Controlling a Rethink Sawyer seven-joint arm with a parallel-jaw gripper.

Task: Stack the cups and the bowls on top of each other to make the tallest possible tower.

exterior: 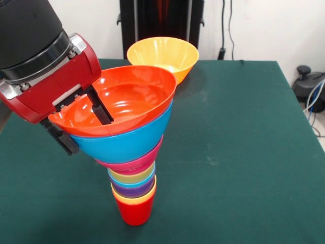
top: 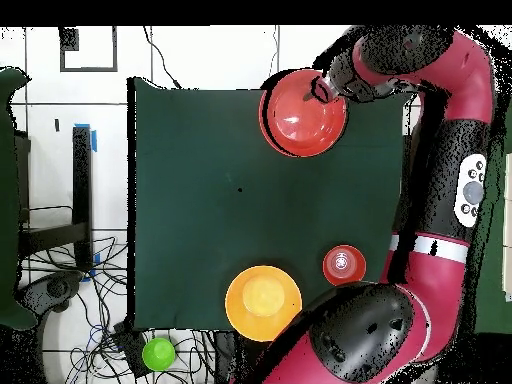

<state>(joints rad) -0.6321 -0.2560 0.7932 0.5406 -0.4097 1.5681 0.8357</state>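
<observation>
Front view: stood near the table's [exterior: 244,152] front edge, the tower [exterior: 134,168], tilted a little, built on a red cup [exterior: 134,211] as base. Above that, nested cups in pale yellow, purple, blue and yellow-green, then a pink bowl [exterior: 133,161], a large blue bowl [exterior: 124,142] and, topmost, a wide orange bowl [exterior: 122,104]. Reached in from the upper left, the red and black arm [exterior: 45,66]. Gripper [exterior: 84,129] open over the near-left rim of the orange bowl: one black finger [exterior: 100,108] inside the bowl against its wall, the other outside below the rim beside the blue bowl, so straddling the orange bowl's rim. Behind the tower, well apart and close to the pedestal, a large yellow-orange bowl [exterior: 163,57] sitting upright on the green cloth.

Overhead view: seen straight down, the orange bowl [top: 303,115] as a red-orange disc near the table's [top: 200,200] top right corner, with the dark gripper [top: 325,88] at its upper right rim; fingers not distinguishable here. Near the bottom edge, the yellow-orange bowl [top: 263,302], and just to its right a small red-orange bowl [top: 343,264] beside the arm's base. Off the table at the lower left, among cables, a small green cup [top: 158,353].
</observation>
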